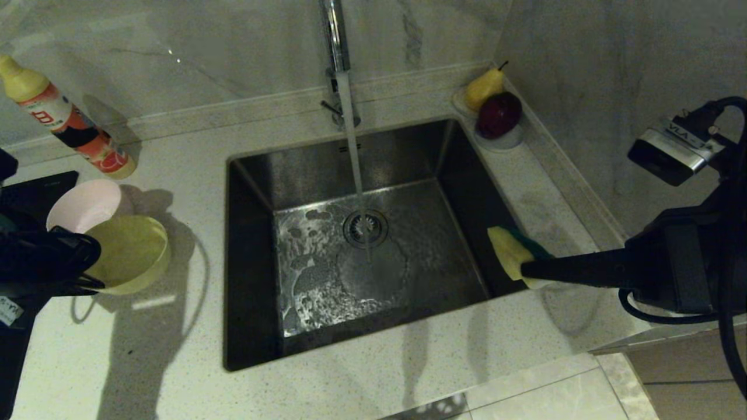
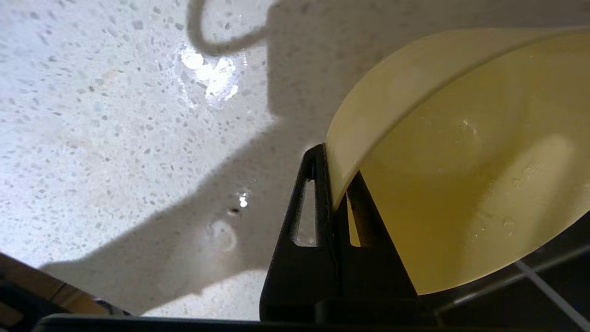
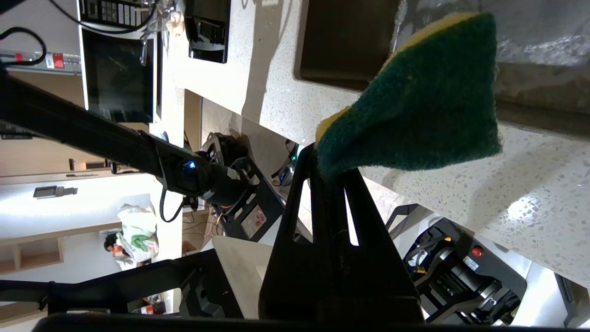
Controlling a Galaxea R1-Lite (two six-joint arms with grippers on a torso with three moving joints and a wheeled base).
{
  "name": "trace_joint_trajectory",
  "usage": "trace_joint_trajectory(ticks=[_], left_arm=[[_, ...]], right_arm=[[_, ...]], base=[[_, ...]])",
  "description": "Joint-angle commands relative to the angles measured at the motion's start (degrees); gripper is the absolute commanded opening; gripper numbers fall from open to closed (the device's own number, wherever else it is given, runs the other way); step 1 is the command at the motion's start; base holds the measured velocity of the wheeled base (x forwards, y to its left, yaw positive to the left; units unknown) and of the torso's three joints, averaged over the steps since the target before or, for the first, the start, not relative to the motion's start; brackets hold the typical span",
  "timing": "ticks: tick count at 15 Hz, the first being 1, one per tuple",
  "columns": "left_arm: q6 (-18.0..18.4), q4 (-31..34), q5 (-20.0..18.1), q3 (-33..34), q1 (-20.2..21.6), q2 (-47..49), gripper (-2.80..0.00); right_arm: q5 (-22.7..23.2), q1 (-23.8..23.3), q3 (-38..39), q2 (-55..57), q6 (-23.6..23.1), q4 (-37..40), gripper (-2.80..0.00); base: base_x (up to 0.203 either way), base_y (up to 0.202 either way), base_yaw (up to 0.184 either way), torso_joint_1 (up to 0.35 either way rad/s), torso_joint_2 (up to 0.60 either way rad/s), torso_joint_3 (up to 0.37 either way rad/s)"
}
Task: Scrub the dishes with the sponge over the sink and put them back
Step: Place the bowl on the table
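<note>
Presently, at nine o'clock on the worktop (image 1: pixel 175 350), my left tool (image 2: pixel 339 203) pinches the yellow bowl (image 1: pixel 131 254) beside the pink bowl (image 1: pixel 84 204). Sink (image 1: pixel 257 233) central, tap running. At three o'clock, my right tool (image 3: pixel 332 173) clamps the sponge (image 1: pixel 513 254). Next, I judge: set bowl down on worktop, let go.

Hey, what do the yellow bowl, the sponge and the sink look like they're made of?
Yellow bowl: likely plastic, thin-walled and smooth with a soft sheen, water beads clinging inside. Sponge: fuzzy dark green scouring fibre on soft yellow foam, which buckles in the right gripper. Sink: brushed stainless steel by its look, grey and reflective, with water running into it.
</note>
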Motion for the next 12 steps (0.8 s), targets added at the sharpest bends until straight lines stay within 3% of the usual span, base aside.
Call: trace_joint_trajectory(ticks=[1, 6, 7, 12], left_arm=[[-0.29, -1.25, 0.15, 1.14, 1.14, 1.28, -2.80], [-0.29, -2.23, 0.21, 2.29, 2.39, 1.64, -2.80], [-0.29, -2.23, -0.27, 2.80, 2.39, 2.07, 0.00], [-0.50, -2.57, -1.35, 2.48, 2.57, 1.59, 0.00]], right_arm=[[0.22, 0.06, 0.04, -0.15, 0.18, 0.14, -2.80], [0.22, 0.06, 0.92, -0.88, 0.18, 0.14, -2.80], [0.22, 0.06, 1.10, -1.12, 0.18, 0.14, -2.80], [0.13, -0.11, 1.57, -1.77, 0.27, 0.14, -2.80]], base=[[0.000, 0.000, 0.000, 0.000, 0.00, 0.000], [0.000, 0.000, 0.000, 0.000, 0.00, 0.000], [0.000, 0.000, 0.000, 0.000, 0.00, 0.000], [0.000, 0.000, 0.000, 0.000, 0.00, 0.000]])
